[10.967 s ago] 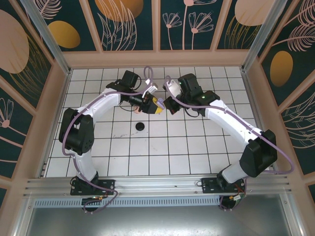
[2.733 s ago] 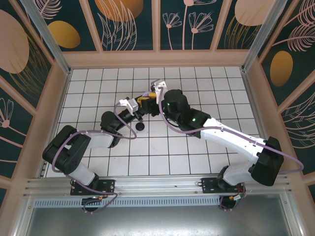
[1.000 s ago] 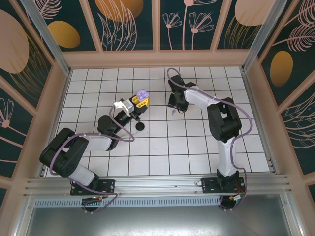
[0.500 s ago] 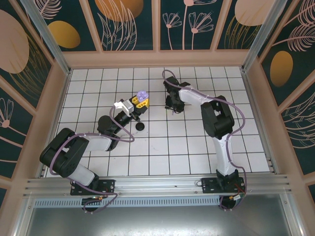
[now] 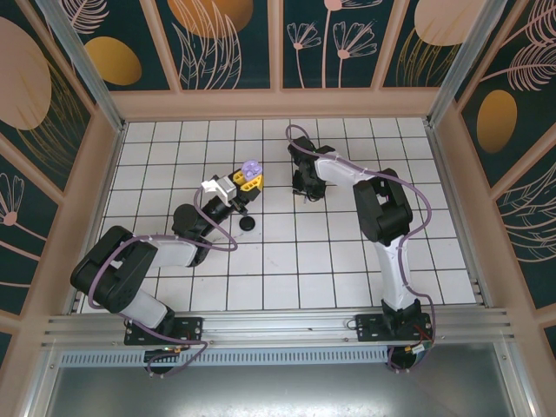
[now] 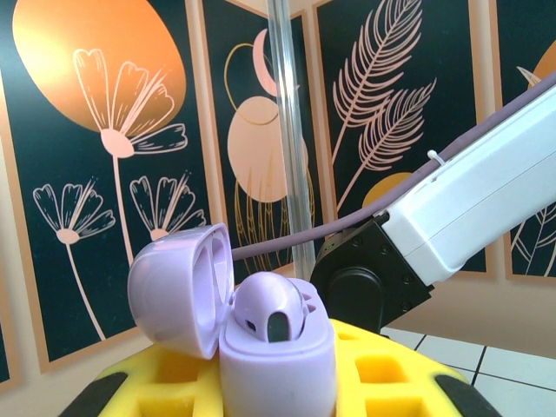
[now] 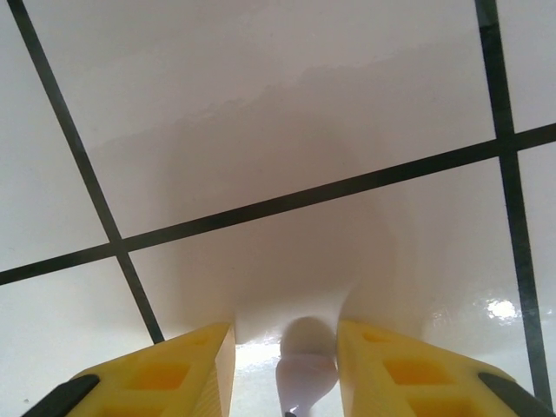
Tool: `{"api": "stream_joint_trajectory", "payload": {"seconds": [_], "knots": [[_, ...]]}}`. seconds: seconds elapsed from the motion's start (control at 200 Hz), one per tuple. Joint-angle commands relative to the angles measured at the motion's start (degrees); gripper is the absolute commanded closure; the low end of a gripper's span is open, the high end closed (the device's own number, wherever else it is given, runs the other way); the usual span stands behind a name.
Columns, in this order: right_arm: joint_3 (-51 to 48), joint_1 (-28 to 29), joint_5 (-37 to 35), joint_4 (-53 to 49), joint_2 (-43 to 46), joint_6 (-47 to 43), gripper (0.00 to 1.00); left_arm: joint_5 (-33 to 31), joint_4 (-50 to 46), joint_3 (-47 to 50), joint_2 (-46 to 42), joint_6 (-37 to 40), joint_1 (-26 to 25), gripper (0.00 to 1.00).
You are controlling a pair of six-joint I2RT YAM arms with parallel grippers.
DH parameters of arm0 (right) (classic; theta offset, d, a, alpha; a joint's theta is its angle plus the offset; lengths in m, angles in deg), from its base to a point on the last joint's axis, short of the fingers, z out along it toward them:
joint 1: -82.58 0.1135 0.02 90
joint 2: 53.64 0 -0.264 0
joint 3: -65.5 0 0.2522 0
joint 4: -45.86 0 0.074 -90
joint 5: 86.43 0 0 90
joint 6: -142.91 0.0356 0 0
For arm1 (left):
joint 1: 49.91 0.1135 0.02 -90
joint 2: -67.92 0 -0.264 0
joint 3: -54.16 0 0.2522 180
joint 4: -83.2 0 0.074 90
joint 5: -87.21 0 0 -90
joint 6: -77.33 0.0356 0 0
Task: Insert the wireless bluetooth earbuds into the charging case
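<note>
**Right wrist view: second lilac bud bracketed on the tiles, not yet gripped**

Right wrist: the right end effector (image 7: 286, 356) sits low over the white tiled desk (image 7: 261, 104). A small lilac stemmed plastic earbud (image 7: 306, 365) lies on the tile between its two yellow fingers (image 7: 156, 378). The jaws stand part-way apart. One finger is at or very near the bud, and bare tile shows between the bud and the other finger. I read this as straddling, with no grip yet.

Left wrist: the left end effector (image 6: 278, 391) is clamped on the lilac plastic charging case (image 6: 278, 373) and holds it upright off the desk. The hinged lid (image 6: 178, 287) is swung open to one side. A matching lilac earbud (image 6: 271, 308) sits in the top of the case. I cannot make out the other socket from this angle.

Top external: the left end effector (image 5: 247, 181) presents the open case (image 5: 252, 168) near the middle of the desk (image 5: 287, 261). The right end effector (image 5: 304, 195) is down at the tiles, apart from the case to its right. A small black round disc (image 5: 248, 223) lies on the desk just nearer the arm bases than the case, untouched.

Progress, as I judge it:
- Done: the case is picked up and opened, and one lilac bud looks seated.
- In hand: the pick of the second lilac bud.
- Left: close on the bud, lift it, carry it to the case, and seat it stem-down beside the first.
- Not settled here: whether the lid is meant to be shut afterwards.
</note>
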State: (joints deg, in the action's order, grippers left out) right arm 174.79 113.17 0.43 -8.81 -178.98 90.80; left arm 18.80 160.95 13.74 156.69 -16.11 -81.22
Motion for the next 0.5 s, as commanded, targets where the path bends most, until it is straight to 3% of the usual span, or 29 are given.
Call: {"api": "stream_joint_trajectory", "payload": {"seconds": [0.0, 0.495], "knots": [[-0.32, 0.44, -0.18, -1.26, -0.8, 0.1, 0.66, 0.21, 8.38, 0.29, 0.2, 0.26, -0.32, 1.0], [-1.71, 1.58, -0.06, 0.16, 0.39, -0.23, 0.79, 0.52, 7.9, -0.15, 0.07, 0.24, -0.33, 1.0]]}}
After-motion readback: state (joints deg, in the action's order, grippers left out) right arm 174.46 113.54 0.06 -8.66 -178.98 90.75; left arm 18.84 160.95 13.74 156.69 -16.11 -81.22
